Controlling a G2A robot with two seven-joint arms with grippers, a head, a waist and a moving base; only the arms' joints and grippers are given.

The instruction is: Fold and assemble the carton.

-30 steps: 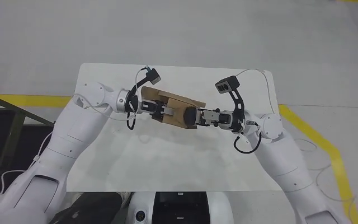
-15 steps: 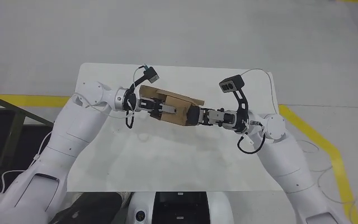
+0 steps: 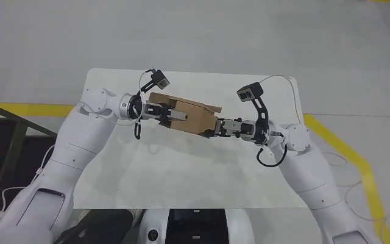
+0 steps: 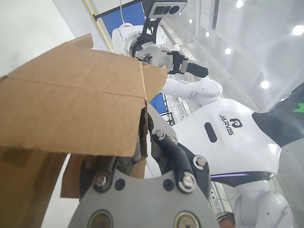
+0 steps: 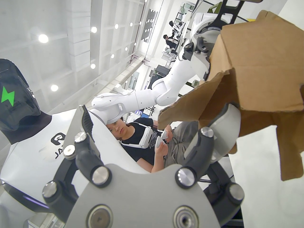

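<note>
The left gripper (image 3: 175,115) is clamping one end of the carton (image 3: 194,117), holding it above the table (image 3: 183,177). The right gripper (image 3: 216,127) is gaping, one finger under a loose flap. I'd call the cardboard light and easily creased, so it's best pinched near the folds. Cardboard is hiding the left gripper's far finger.

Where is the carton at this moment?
In the top view the carton is over the far middle of the table, spanning between the left gripper at its left end and the right gripper at its right end.
</note>
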